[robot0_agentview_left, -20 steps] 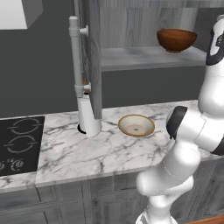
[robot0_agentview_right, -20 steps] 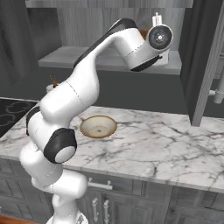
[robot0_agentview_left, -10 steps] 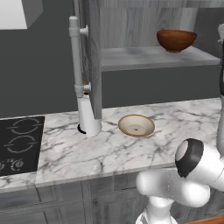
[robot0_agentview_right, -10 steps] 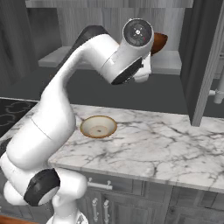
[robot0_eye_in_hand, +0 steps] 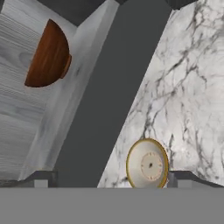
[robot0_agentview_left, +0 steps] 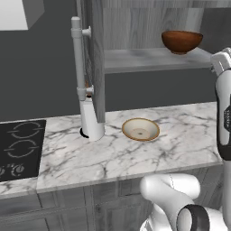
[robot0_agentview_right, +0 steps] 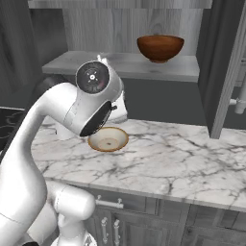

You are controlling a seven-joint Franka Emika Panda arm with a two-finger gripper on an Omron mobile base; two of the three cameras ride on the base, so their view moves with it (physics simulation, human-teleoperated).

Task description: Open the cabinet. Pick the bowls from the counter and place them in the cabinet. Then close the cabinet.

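Sitting on the counter, just in front of the open cabinet and a little below its shelf, the cream bowl is the one still to be carried; it rests upright and alone on the marble, apart from everything else, which leaves room around its tan rim for a grasp. The brown bowl already stands on the shelf, toward the right end, so by the look of it half of the carrying is done and the doors are left open for the second bowl. The left door is swung out edge-on toward the counter, its bar handle facing the cooktop side; the right door stands open at the cabinet's other side. In the hand view the gripper points down toward the cream bowl, whose rim lies near one fingertip, with the jaws spread wide and nothing between them, which suits an approach rather than a grip. Only the finger tips peek up there, so their exact reach to the bowl is hard to judge. In the right base view the arm's wrist covers part of the counter behind the cream bowl, and a white object under the left door is too obscured to name.
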